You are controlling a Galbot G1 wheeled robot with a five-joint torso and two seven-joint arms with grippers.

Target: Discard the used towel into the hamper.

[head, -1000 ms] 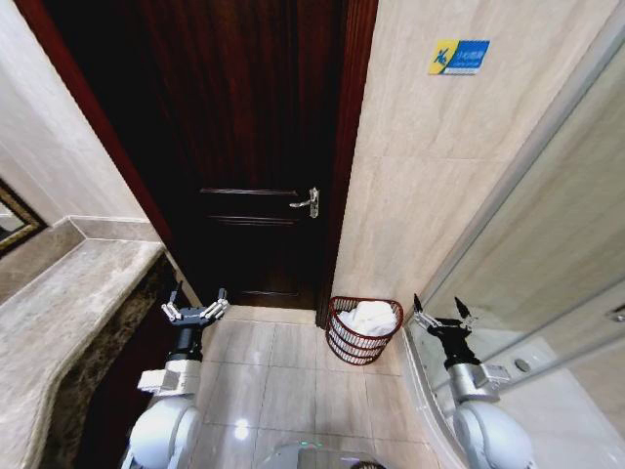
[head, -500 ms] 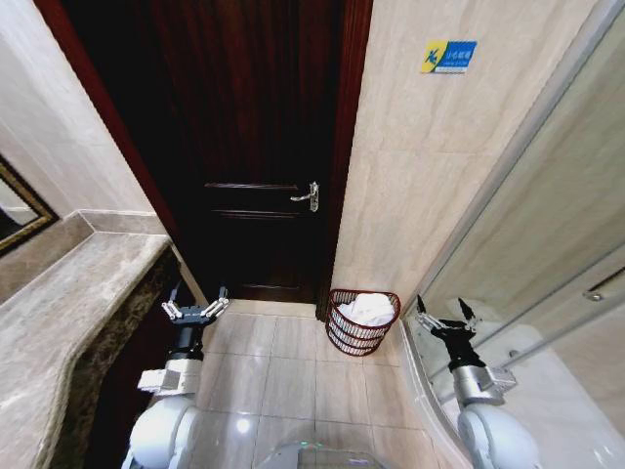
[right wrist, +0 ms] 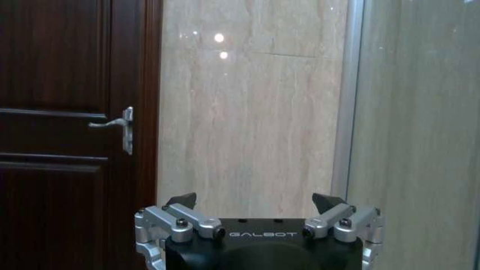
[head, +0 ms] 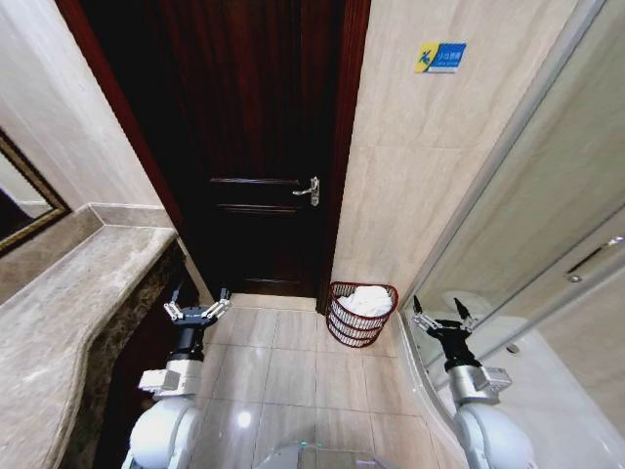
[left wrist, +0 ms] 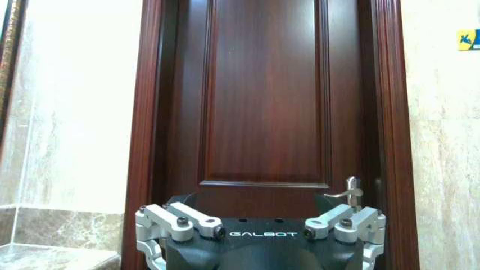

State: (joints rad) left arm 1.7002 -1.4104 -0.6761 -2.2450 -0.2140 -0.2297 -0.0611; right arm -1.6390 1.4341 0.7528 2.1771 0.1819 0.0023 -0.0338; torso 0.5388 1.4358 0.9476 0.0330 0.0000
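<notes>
1. Starting at the left, the left gripper (head: 196, 313) hangs above the floor tiles (head: 293, 366) just beside the stone counter (head: 68, 313), its fingers spread wide and holding nothing.
2. Moving to the middle, the hamper (head: 361, 315) stands on the tiles against the beige wall (head: 430, 195), just right of the dark door (head: 264, 147), with a white towel (head: 368, 301) already lying bunched inside, up near the rim.
3. Judging by its folds, the towel looks soft, light and limp; it would sag from any pinch, so a raised fold on top would be the place to take it. The hamper's thin ribs look light and easy to tip, so it is better left untouched.
4. At the right, the right gripper (head: 439, 323) hovers near the glass shower panel (head: 547, 225), its fingers likewise spread and empty, apart from the hamper.
5. The head view shows the hamper, towel and both arms together. The left wrist view adds a close look at the door panels and door handle (left wrist: 347, 193); the right wrist view shows the handle beside the wall and the panel's edge, with the open fingertips in front.
</notes>
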